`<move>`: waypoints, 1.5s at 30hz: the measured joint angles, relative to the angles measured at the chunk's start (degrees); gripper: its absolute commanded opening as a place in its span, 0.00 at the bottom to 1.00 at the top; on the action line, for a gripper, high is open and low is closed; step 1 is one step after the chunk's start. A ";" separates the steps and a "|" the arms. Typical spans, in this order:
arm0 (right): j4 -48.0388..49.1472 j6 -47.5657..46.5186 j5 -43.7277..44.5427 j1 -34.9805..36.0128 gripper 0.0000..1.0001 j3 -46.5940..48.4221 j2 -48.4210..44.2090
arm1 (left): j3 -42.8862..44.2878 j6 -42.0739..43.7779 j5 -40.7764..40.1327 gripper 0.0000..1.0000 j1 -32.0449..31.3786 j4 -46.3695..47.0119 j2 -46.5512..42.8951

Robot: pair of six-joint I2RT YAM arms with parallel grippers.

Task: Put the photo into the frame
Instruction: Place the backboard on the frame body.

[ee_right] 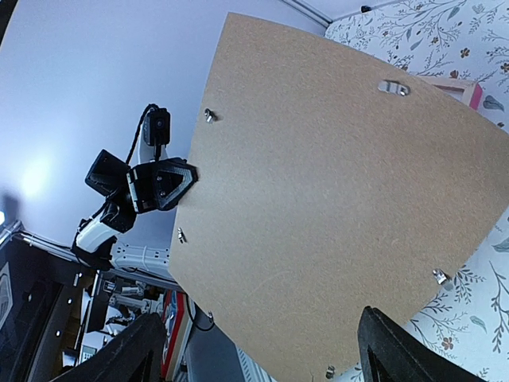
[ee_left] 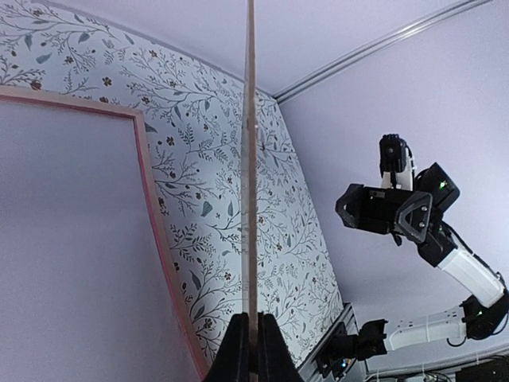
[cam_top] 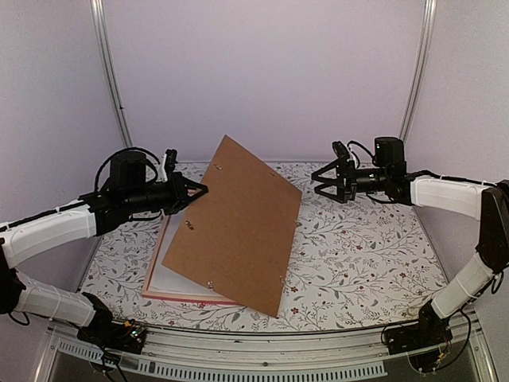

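The pink frame (cam_top: pixel 191 298) lies flat on the left of the table, with a white surface (cam_top: pixel 176 280) inside its rails. The photo is hidden or out of view. Over the frame, a plain brown backing board (cam_top: pixel 238 231) is tilted up steeply. My left gripper (cam_top: pixel 203 191) is shut on the board's left edge, which shows edge-on in the left wrist view, the board (ee_left: pixel 250 159) running up from the left gripper (ee_left: pixel 253 354) beside the frame's rail (ee_left: pixel 151 199). My right gripper (cam_top: pixel 316 181) hangs open off the board's right side, holding nothing. In the right wrist view the board (ee_right: pixel 334 183) fills the space ahead of the right gripper (ee_right: pixel 262 350).
A floral cloth (cam_top: pixel 358 255) covers the table. Small metal tabs (ee_right: pixel 394 87) stick out of the board's back. A metal rail (cam_top: pixel 262 350) runs along the near edge between the arm bases. Pale walls close in behind and at both sides.
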 measured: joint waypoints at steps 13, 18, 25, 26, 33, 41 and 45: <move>-0.83 -1.11 0.00 0.00 0.87 0.00 1.40 | -4.79 -3.32 7.50 0.00 16.76 -0.15 -11.89; -0.83 -1.16 0.02 0.00 0.87 0.00 3.04 | -7.19 -3.37 10.64 0.00 22.64 -1.81 -13.14; -0.79 -1.33 0.00 0.00 0.87 0.00 4.68 | -10.01 -3.30 14.03 0.00 26.88 -3.41 -12.46; -0.79 -1.38 0.00 0.00 0.87 0.00 4.72 | -10.36 -3.34 14.36 0.00 27.17 -3.37 -12.31; -0.76 -1.97 0.00 0.00 0.87 -0.09 5.22 | -12.94 -3.80 15.37 0.00 28.63 -1.27 -10.58; -0.76 -2.21 0.00 0.00 0.87 -0.33 5.33 | -15.17 -5.68 16.33 0.00 29.05 4.44 -6.71; -0.74 -2.23 0.02 0.00 0.87 -0.52 5.33 | -15.45 -6.08 16.63 0.00 29.09 6.03 -5.75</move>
